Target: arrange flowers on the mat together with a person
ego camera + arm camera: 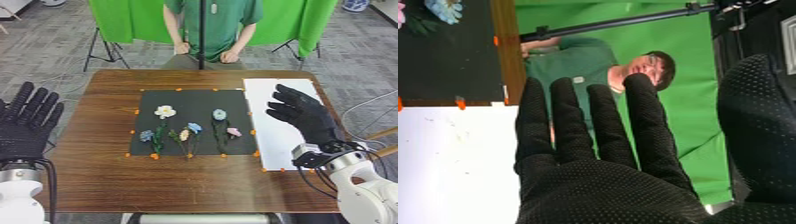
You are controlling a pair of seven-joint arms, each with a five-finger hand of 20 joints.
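"What did we see mid-frame?"

"We saw white, blue, cream and pink flowers (165, 111) with green stems, on a dark mat (238, 102)."

"And around it?"

"Orange markers (155, 156) dotted its edges. At frame right our right hand (311, 119), fingers straight and apart, blocked part of a white sheet (274, 135)."

"Our left hand (22, 132)?"

"Far left, fingers slightly apart."
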